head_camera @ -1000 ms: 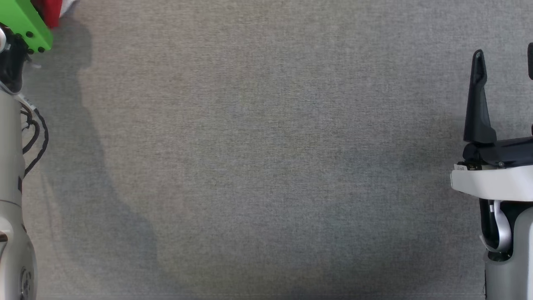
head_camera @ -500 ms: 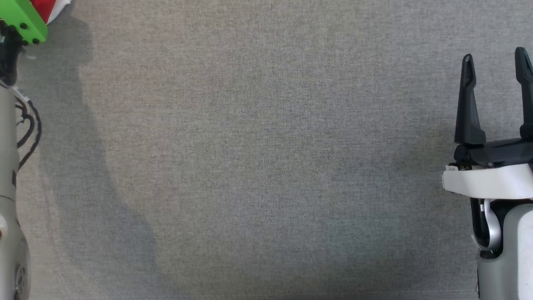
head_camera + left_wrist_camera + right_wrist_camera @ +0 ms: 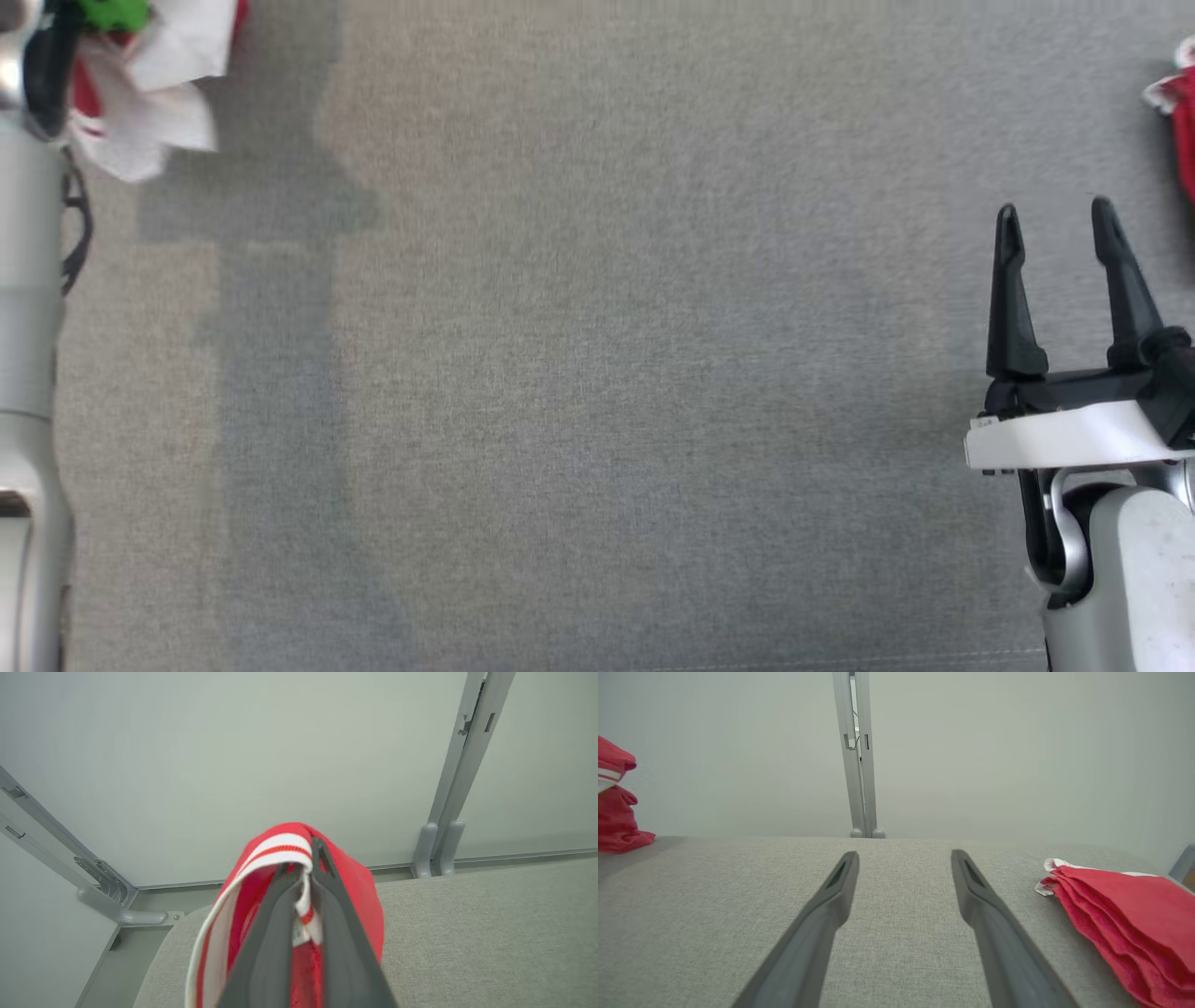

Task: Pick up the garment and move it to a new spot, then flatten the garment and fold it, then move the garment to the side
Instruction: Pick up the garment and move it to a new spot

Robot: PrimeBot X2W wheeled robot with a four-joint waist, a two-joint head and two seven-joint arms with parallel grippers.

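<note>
Left claw (image 3: 301,856) closed tight on the garment (image 3: 355,882), red-and-white, bunched at the table's (image 3: 597,373) far-left corner. Bare table centre lies to its right. Right claw (image 3: 1054,213) spread wide, empty, well apart from it; likely too far to assist.

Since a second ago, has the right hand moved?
Cannot tell. The right hand sits lower and further left than before in the head view, but the folded red garment newly entered, so the camera shifted.
</note>
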